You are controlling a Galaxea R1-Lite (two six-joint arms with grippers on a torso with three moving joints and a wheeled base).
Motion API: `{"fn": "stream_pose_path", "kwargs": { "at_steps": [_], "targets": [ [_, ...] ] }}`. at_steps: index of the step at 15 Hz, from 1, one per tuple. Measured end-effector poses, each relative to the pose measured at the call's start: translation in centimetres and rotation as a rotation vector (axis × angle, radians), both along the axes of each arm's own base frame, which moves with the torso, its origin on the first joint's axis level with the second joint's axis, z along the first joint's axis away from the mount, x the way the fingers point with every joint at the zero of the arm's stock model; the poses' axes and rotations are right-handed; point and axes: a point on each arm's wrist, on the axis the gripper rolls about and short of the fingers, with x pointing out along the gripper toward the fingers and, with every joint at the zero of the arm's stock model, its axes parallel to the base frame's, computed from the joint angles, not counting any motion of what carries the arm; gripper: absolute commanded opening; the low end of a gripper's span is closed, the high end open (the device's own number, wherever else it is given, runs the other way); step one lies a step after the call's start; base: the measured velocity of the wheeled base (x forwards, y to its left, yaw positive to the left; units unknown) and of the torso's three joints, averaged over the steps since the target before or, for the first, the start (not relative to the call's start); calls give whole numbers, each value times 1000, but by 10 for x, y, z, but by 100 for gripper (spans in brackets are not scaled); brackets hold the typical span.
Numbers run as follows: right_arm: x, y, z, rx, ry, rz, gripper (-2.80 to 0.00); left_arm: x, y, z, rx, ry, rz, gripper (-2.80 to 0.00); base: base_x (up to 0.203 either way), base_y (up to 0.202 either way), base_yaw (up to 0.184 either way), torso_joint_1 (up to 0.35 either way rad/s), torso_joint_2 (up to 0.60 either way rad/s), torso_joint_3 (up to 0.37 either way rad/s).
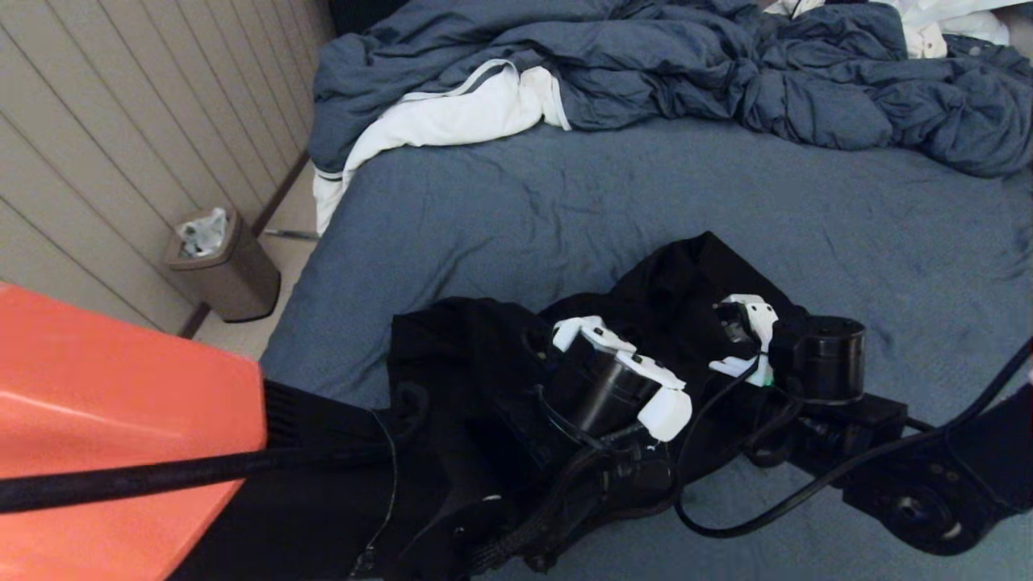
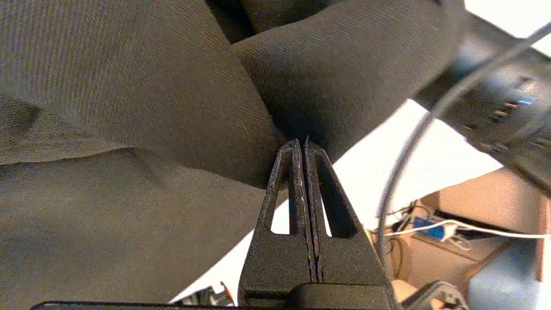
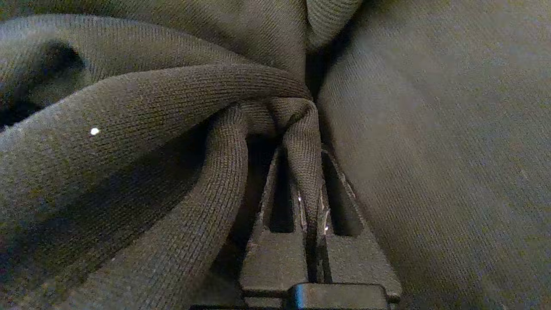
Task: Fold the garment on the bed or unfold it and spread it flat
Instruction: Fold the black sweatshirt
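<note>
The garment lay bunched on the bed near its front edge, both arms over it. Left gripper was clamped on a thin pinch of fabric; right gripper was clamped on a thick fold. The thin pinch could slip out under pull. The duvet and white cloth sat well apart; a bin stood beside the bed.

Beige panelled wall, brown bin on pale floor
</note>
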Motion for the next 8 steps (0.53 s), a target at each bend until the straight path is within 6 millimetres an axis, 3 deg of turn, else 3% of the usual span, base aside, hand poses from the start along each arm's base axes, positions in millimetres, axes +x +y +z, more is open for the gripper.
{"fn": "stream_pose_path", "kwargs": {
  "at_steps": [1, 8],
  "targets": [
    [-2, -1, -1, -3, 5, 1, 0, 4, 0, -3, 5, 4, 8, -280, 0, 0, 0, 0, 0, 0],
    [-28, -10, -2, -136, -15, 93, 0, 18, 5, -1, -4, 2, 43, -280, 0, 0, 0, 0, 0, 0]
  ]
}}
